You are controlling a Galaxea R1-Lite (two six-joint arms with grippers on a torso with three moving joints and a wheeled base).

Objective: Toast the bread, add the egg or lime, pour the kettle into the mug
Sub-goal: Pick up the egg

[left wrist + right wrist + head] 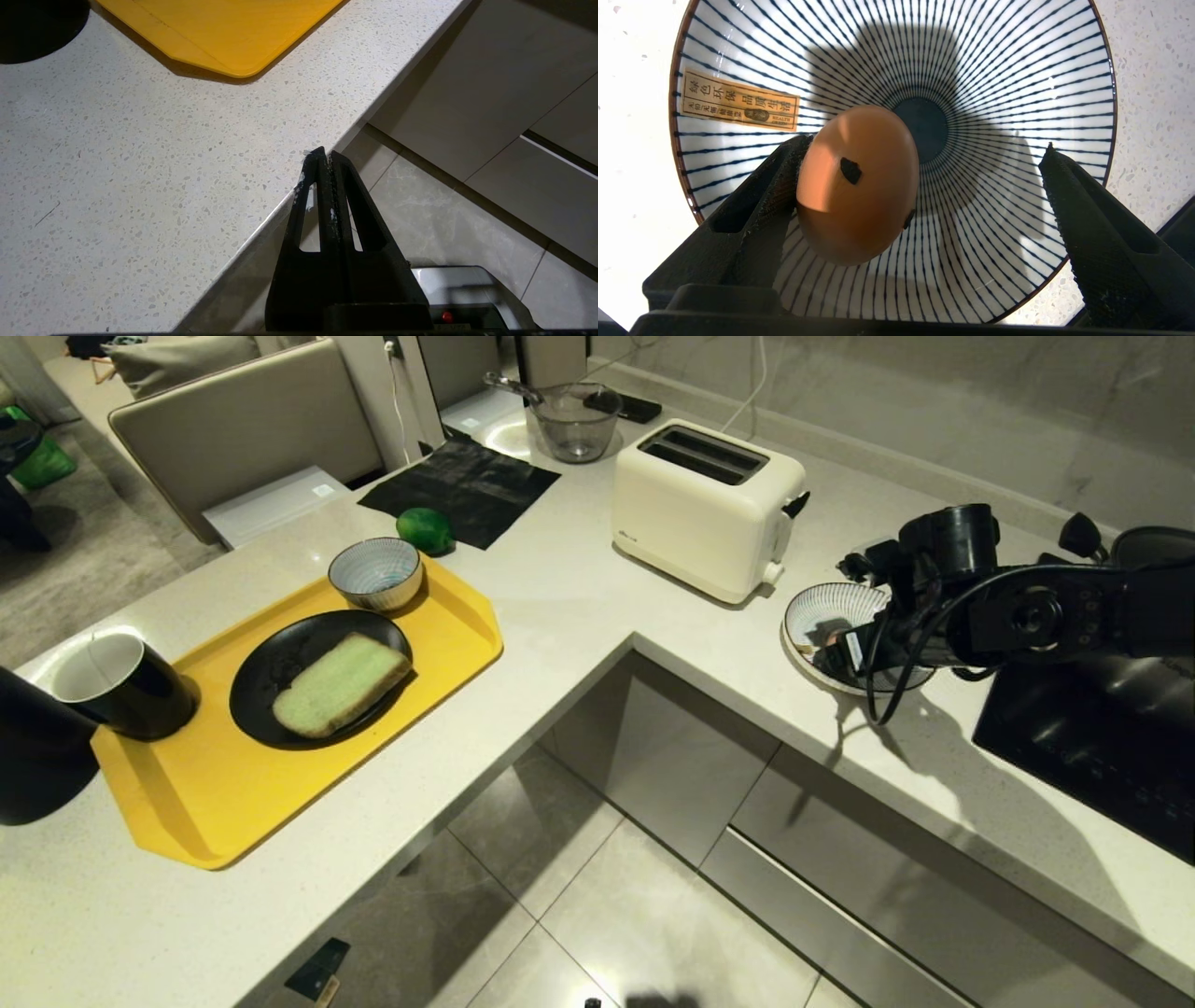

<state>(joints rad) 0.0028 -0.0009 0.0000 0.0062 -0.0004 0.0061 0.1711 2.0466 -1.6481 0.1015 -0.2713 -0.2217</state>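
Right gripper (920,186) is hovering spread wide over the striped bowl (1017,70), where the egg (857,185) is lying, one finger (780,186) touching its shell. Light, smooth, brittle; likely rolling. Pinching gently across the middle looks safest. Left gripper (324,156) is sitting clenched, empty, at the counter edge (261,224).

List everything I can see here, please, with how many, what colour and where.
bread: one, pale green, on black plate
tray: one, yellow, left counter
mug: one, black, tray's left end
kettle: one, black, far left edge
small bowl: one, blue-striped, tray's far corner
lime: one, green, beside black mat
toaster: one, cream, empty slots
glass jug: one, clear, behind toaster
egg: one, brown, in striped bowl
left tool: shut, by counter edge
right tool: open, around egg
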